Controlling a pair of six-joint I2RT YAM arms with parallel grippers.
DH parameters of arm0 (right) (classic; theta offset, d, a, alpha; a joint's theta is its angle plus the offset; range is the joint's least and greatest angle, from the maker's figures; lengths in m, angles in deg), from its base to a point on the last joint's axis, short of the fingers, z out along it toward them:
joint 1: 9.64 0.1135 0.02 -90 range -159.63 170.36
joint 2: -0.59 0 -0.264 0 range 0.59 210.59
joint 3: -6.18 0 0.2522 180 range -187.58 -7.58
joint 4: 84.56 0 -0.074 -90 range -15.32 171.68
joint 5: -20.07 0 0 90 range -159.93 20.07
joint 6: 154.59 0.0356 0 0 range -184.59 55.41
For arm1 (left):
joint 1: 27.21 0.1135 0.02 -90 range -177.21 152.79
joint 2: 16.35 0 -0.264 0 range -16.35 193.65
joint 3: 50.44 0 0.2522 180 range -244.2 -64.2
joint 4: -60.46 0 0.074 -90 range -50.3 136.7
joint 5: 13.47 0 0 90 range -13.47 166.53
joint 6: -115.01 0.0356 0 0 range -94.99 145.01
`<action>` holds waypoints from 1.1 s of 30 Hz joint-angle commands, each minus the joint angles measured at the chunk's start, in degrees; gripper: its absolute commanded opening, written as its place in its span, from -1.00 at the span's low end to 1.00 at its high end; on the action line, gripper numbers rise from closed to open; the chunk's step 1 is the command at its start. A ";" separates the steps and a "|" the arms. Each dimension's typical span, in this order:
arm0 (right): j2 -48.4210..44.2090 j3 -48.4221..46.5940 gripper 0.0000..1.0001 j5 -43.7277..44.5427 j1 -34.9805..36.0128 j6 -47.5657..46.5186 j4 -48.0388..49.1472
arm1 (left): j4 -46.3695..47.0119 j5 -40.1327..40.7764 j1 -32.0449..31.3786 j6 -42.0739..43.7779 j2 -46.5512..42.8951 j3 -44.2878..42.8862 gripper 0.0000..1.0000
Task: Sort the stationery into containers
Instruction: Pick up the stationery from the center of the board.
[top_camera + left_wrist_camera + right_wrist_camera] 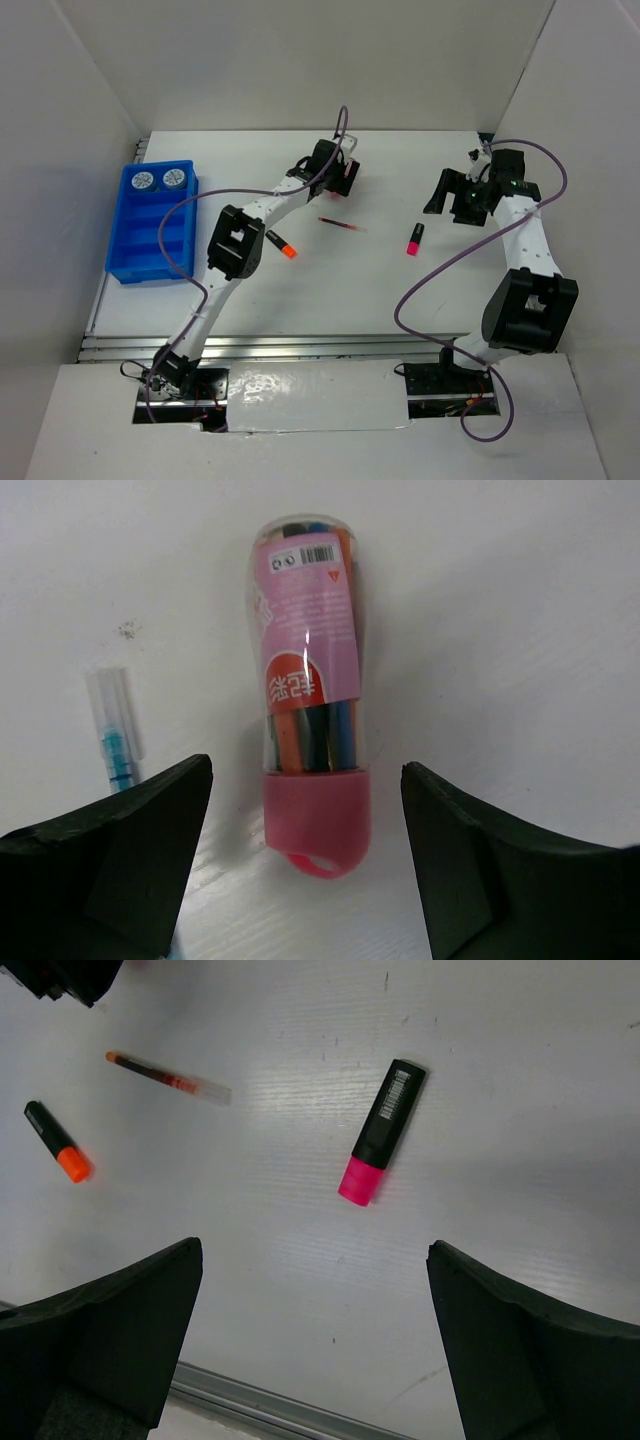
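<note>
The left fingers (130, 860) are wide apart over the clear tube with the pink cap (310, 680) on the desk (520, 630). Next they should drop, squeeze it, and carry it to the blue tray (148, 243). Right fingers (100, 1340) are wide, empty.

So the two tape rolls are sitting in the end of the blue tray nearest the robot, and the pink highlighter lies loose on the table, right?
Not quite: the tape rolls sit in the farthest compartment of the blue tray, the end away from the robot, as the top external view shows. The pink highlighter does lie loose on the table.
</note>
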 commanded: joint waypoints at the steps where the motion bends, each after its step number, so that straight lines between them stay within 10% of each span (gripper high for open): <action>1: -1.52 -0.92 0.99 0.58 0.44 0.11 -0.24 | 0.27 0.94 -0.38 0.84 1.65 -3.21 0.76; 17: -1.08 -1.10 0.99 0.32 0.36 0.64 -0.24 | -5.10 -4.86 -0.38 -0.48 2.63 -2.95 0.08; 27: -0.20 -0.84 0.99 -6.44 0.36 1.87 -0.15 | 0.08 -7.59 -0.64 -5.47 -11.59 14.70 -0.98; 33: -0.81 3.72 0.99 -21.20 0.44 6.77 4.22 | 6.76 -17.34 1.11 -16.19 -20.56 22.43 -1.00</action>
